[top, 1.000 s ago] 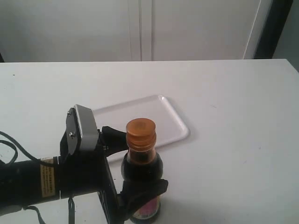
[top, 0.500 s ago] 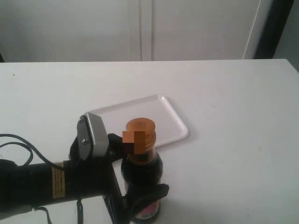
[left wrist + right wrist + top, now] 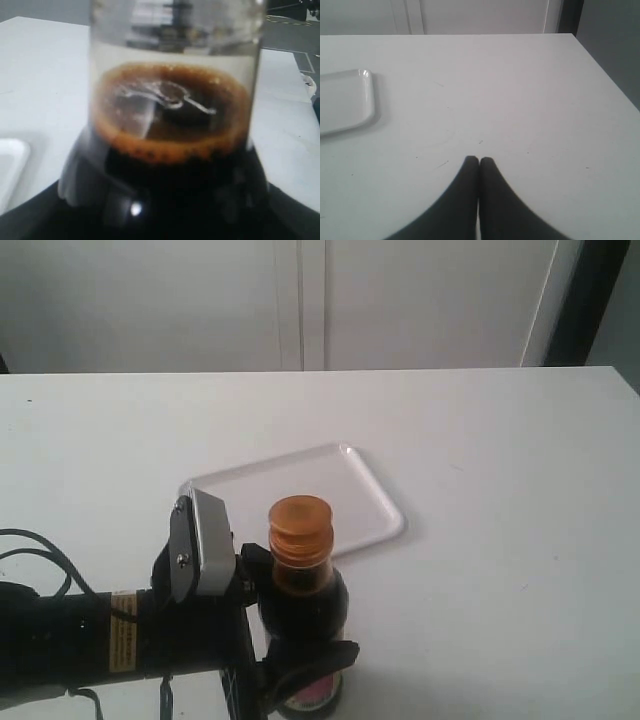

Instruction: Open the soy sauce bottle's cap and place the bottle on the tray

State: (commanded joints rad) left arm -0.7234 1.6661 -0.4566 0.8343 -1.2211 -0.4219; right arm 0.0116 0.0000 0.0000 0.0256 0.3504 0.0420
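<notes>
- The left gripper [image 3: 300,625] has its jaws closed around the lower body of the soy sauce bottle [image 3: 303,605]; one dark finger curls across the label at the front, the other sits behind the glass at about 9 o'clock of the bottle.
- The left wrist view looks straight at the neck [image 3: 175,100], with foam ringing the dark liquid just above the bulging shoulders, so the bottle is nearly full.
- The right gripper [image 3: 479,162] has its two fingertips pressed together with nothing between them, hanging over bare table well apart from the bottle.
- The cap [image 3: 300,525] sits closed on top of the upright bottle, with the collar beneath it showing no gap.
- Handling, as a judgement: glass and full, so the bottle is stiff, fairly heavy for its size, smooth and breakable. The label band offers the least slippery hold for the body. The cap probably wants a pinch or upward push at its rim opposite the hinge, which I cannot locate here.
- A tilt once the cap is open would likely spill.
- The tray [image 3: 350,480] lies empty just beyond the bottle, at about 12 to 1 o'clock, not touching it.
- The table [image 3: 500,540] is plain white and flat, with faint specks.
- Behind it stand pale wall panels [image 3: 300,300] and a dark upright strip [image 3: 585,300] at 2 o'clock.
</notes>
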